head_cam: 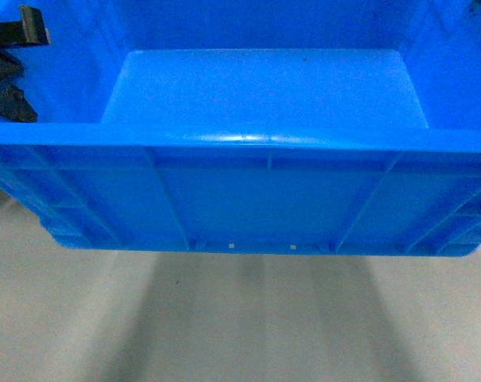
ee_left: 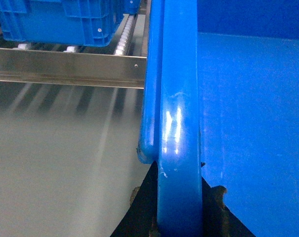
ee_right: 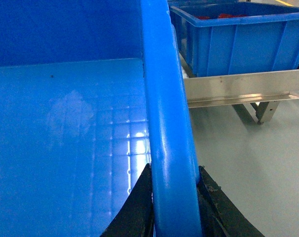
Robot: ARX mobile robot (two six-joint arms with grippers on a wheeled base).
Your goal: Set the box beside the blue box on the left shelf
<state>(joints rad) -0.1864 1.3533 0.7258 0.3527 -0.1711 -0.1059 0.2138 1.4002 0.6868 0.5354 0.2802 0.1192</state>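
Blue plastic fills the head view: the box [head_cam: 264,103] hangs between my two grippers above pale grey floor [head_cam: 240,318], its ribbed near wall facing me. My left gripper [ee_left: 178,217] clamps the box's left rim, one dark finger on each side; my right gripper [ee_right: 174,207] grips the right rim the same way. Beyond the left rim, the left shelf [ee_left: 70,66] shows its steel front lip and white rollers, with one other blue crate [ee_left: 65,19] on it, cut off by the frame. Open floor lies between lip and box. On the right, a second rack [ee_right: 238,86] carries one blue bin [ee_right: 238,39]; its red contents are unclear.
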